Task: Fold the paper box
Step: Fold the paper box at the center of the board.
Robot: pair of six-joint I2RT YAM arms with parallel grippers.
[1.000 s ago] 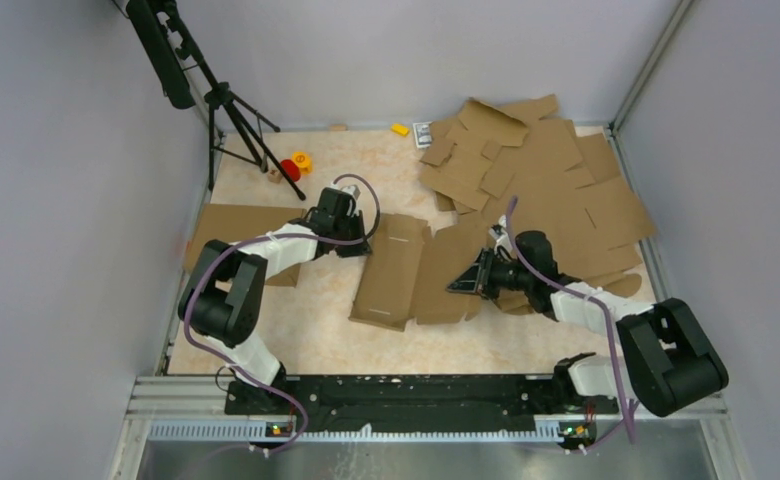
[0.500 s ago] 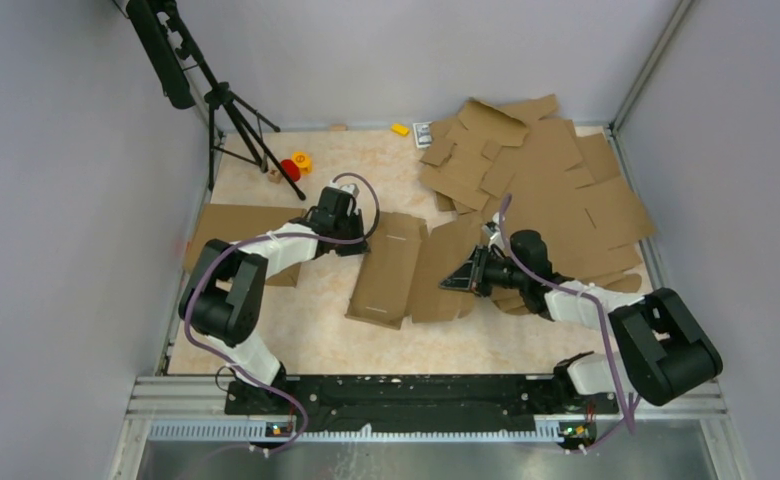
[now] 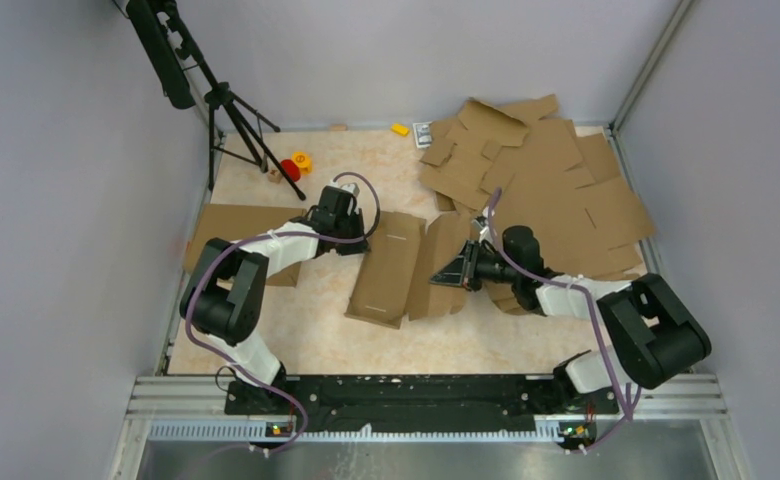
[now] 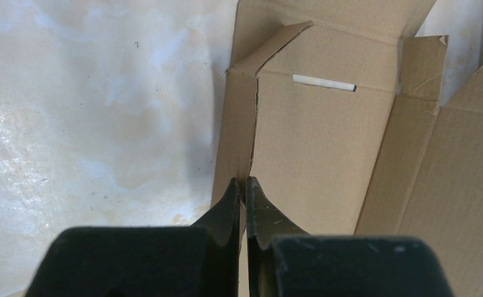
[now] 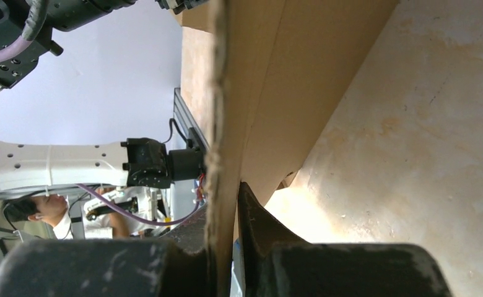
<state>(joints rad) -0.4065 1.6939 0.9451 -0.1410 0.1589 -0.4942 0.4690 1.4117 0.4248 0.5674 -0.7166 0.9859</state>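
The paper box [image 3: 391, 268] lies at the centre of the table [image 3: 301, 330], between the two arms. We find the left gripper [image 4: 244, 185] with its fingers pressed together, tips resting at the crease beside the box's left side flap. We cannot tell whether any cardboard sits between them. The right gripper [image 5: 225, 199] pinches the edge of the box's right panel, which stands tilted up off the table. A pile of flat cardboard blanks [image 3: 556, 190] occupies the far right corner.
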